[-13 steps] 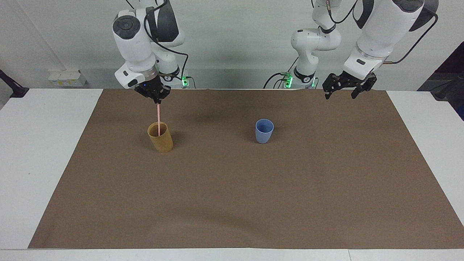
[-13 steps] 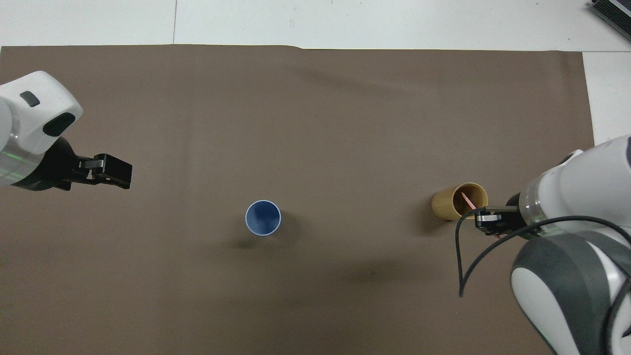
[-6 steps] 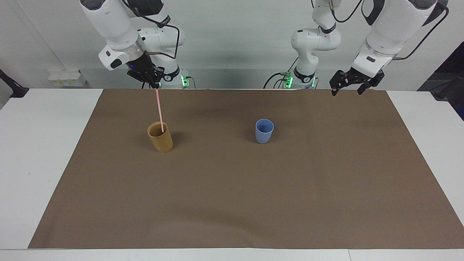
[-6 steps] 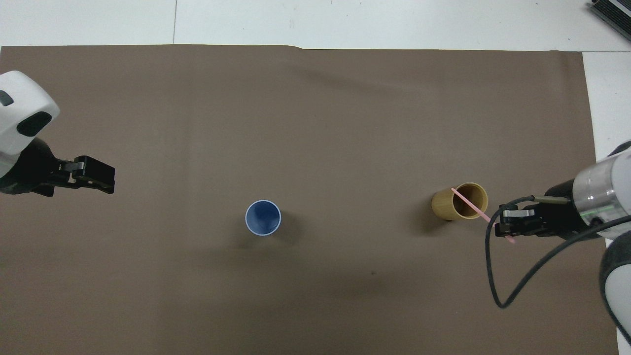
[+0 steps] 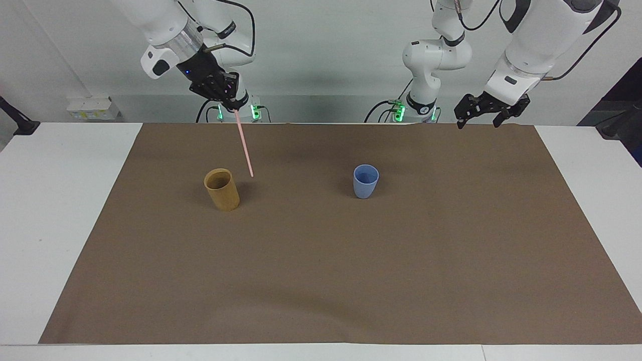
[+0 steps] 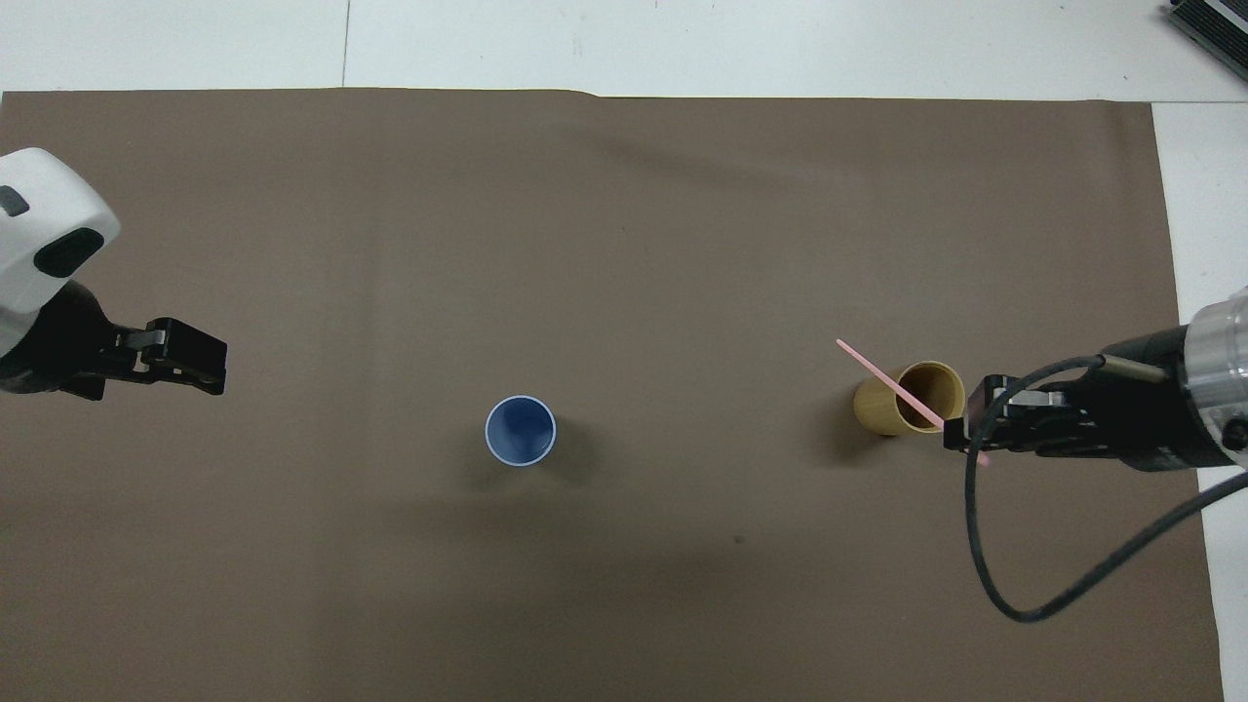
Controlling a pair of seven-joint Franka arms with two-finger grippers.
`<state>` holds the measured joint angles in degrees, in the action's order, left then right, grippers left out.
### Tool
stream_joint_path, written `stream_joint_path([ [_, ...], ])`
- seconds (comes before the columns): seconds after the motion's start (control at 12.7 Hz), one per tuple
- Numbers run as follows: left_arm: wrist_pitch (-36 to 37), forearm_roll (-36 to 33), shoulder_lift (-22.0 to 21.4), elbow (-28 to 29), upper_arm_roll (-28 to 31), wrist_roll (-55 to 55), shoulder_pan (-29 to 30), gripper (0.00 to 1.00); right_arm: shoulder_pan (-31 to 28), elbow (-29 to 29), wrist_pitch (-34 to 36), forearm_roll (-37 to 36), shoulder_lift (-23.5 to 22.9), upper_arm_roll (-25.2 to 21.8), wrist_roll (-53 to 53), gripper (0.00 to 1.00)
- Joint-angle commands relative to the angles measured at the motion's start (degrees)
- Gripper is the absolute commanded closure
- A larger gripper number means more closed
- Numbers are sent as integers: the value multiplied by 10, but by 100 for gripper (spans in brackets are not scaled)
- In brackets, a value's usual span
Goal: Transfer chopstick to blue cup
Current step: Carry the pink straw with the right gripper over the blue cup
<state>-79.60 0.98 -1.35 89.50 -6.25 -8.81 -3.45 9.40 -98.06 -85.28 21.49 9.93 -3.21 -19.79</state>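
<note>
From the facing view: the right end effector (image 5: 231,104), up at the upper left of the frame, is clamped on the top of the chopstick (image 5: 244,144), which hangs slanted in the air with its lower tip clear of the tan cup (image 5: 221,189) and pointing down just beside that cup's rim. I'd say the high grip is there so the stick's full length can drop into a cup mouth. The blue cup (image 5: 366,181) stands upright and empty near the middle of the brown mat (image 5: 321,281) on the bench, well apart from the stick. The left end effector (image 5: 484,113), upper right of the frame, waits with its fingers spread wide, holding nothing.

From overhead now: the chopstick (image 6: 892,384) crosses above the tan cup (image 6: 911,398) at right of centre, gripped by the right end effector (image 6: 965,435). The blue cup (image 6: 521,430) sits at centre frame; carrying across looks like the step in hand. The left end effector (image 6: 210,353) hovers at the left edge.
</note>
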Motion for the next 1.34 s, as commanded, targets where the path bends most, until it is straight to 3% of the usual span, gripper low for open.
stream_joint_path([
  [0.0,23,15,1,-15,4,5,4,0,-3,29,13,50,-6,7,-68,100],
  [0.31,22,27,-1,-15,12,-2,0,0,3,29,-41,98,-4,50,-223,100],
  [0.55,16,27,-12,-13,9,-2,7,0,6,30,-122,90,-5,152,-418,100],
  [0.71,16,27,-12,-13,9,-2,11,0,15,29,-162,100,-15,162,-481,100],
  [0.94,16,27,-12,-13,9,-1,12,0,78,25,-255,99,-47,162,-600,100],
  [1.26,16,27,-12,-13,9,-2,11,0,154,23,-369,99,-119,162,-700,100],
])
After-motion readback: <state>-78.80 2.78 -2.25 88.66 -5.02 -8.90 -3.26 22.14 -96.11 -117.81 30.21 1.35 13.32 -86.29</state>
